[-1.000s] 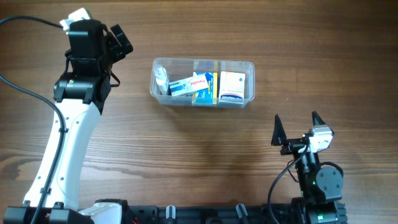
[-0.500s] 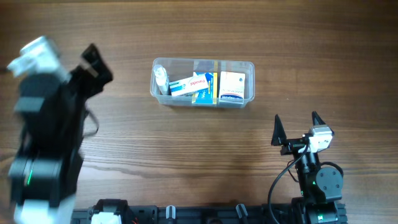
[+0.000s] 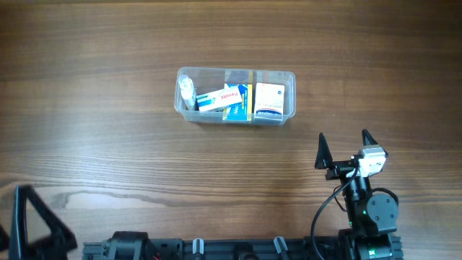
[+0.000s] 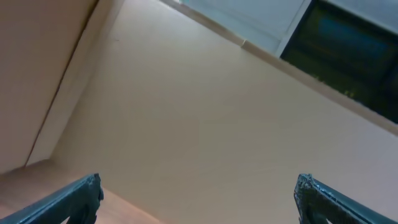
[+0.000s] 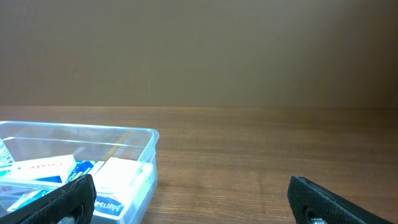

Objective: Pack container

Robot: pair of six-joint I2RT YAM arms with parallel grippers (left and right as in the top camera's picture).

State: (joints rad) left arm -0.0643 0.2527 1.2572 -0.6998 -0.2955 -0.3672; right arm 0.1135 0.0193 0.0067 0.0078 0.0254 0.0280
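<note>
The container [image 3: 236, 70] is a clear plastic tub at the table's middle back. It holds several small boxes, among them a white and blue one [image 3: 269, 100], and a white bottle [image 3: 188, 90] at its left end. My right gripper [image 3: 343, 144] is open and empty near the front right edge, well short of the container. In the right wrist view the container [image 5: 151, 138] sits at the left, ahead of the open gripper [image 5: 193, 196]. My left gripper [image 3: 40, 224] shows only partly at the front left corner. Its wrist view shows the gripper [image 4: 198, 190] wide open, empty, facing a beige wall.
The wooden table [image 3: 130, 166] carries nothing else. The right arm's base [image 3: 372, 213] stands at the front edge, with a black rail [image 3: 231, 249] along the front. A dark screen [image 4: 348, 50] and a wall are in the left wrist view.
My left arm has swung from the back left of the table down to the front left corner, nearly out of the overhead view. The right arm and the container have not moved.
</note>
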